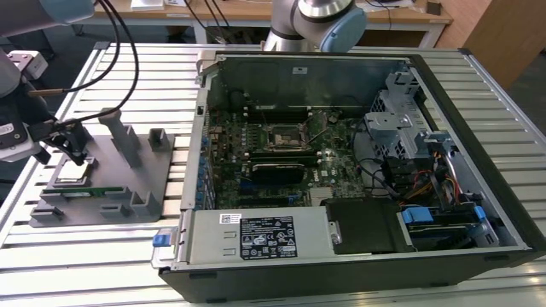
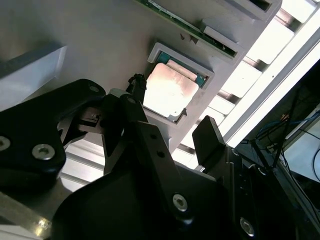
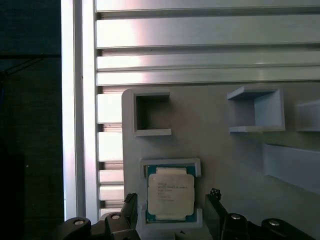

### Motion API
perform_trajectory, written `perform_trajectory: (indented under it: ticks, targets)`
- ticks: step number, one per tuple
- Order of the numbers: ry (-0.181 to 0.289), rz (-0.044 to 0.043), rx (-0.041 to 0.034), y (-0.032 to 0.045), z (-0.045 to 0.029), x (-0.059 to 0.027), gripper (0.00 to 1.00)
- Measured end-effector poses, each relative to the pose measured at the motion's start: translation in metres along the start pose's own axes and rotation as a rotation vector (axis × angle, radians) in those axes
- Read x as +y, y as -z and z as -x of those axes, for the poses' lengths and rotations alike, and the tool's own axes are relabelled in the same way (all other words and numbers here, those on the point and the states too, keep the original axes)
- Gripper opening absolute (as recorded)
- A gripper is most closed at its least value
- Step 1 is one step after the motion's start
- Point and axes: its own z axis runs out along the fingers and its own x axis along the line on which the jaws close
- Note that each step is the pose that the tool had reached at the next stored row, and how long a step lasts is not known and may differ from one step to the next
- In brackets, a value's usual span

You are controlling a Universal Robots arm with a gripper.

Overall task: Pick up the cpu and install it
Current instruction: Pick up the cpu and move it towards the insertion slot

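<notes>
Straddling the cpu (image 3: 170,195) in its grey tray (image 3: 220,150), the claw (image 3: 172,212) stands open above the slatted metal table (image 3: 200,35).

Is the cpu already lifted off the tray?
No, the cpu lies flat in its pocket on the grey tray, the open hand straddling it.

Silver top plate, teal-green rim on the cpu (image 3: 170,197), flanked by matt black fingers (image 3: 215,215) of the gripper (image 3: 172,202). Plain pale grey tray (image 3: 225,150) underneath. Beyond the fingertips, silvery table (image 3: 200,37), striped with parallel slats.
</notes>
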Motion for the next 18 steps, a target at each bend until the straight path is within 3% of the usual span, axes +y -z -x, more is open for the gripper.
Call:
perform_trajectory:
  ticks: [9, 18]
  targets:
    - [0.000, 0.0000, 0.0014, -0.0065, 0.0000, -0.0003, 0.65]
    - [-0.007, -0.0006, 0.0148, -0.0192, 0.0025, -0.0006, 0.65]
